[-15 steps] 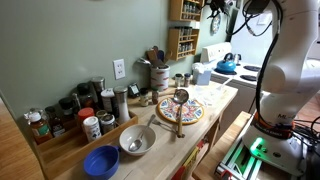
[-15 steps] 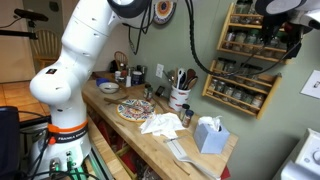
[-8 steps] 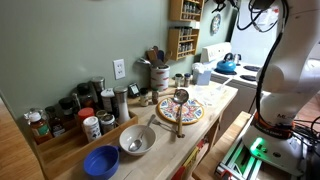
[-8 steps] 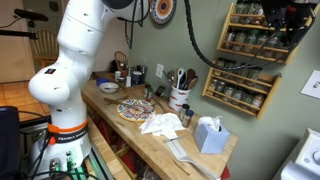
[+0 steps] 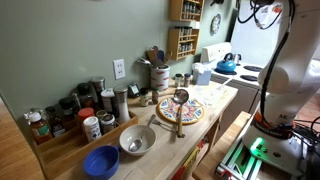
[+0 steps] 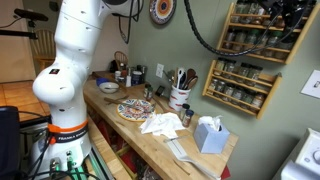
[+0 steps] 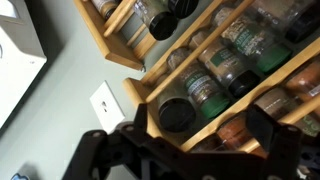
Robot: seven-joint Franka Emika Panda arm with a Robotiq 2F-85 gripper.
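Wooden spice rack [image 6: 245, 55] is mounted on the green wall above the counter [image 6: 128, 126], its shelves filled with jars. Both exterior views show it, and in one the rack [image 5: 183, 28] hangs beside a small decorative wall plate [image 5: 215, 22]. The hand [image 6: 292, 10] is raised high, level with the rack's top shelf and close in front of it. Contact cannot be confirmed at this size.

Wrist view: the hand [image 7: 185, 150] enters from the bottom edge with its fingers [image 7: 95, 155] spread wide and nothing between them. The rack [image 7: 140, 58] runs aslant across the frame. Directly beyond the gap between the fingers, a dark-lidded jar [image 7: 178, 112] lies on a shelf with its lid toward the camera. A green-labelled jar [image 7: 215, 65] lies beside it on the same shelf. Neither jar is touched. A white wall plate [image 7: 108, 100] sits on the wall just beside the rack's end.

On the counter, a patterned plate [image 6: 135, 108] lies near the middle. A white utensil crock [image 6: 180, 97] stands against the wall. A blue tissue box [image 6: 209, 133] stands below the rack. All three are well apart from the hand.
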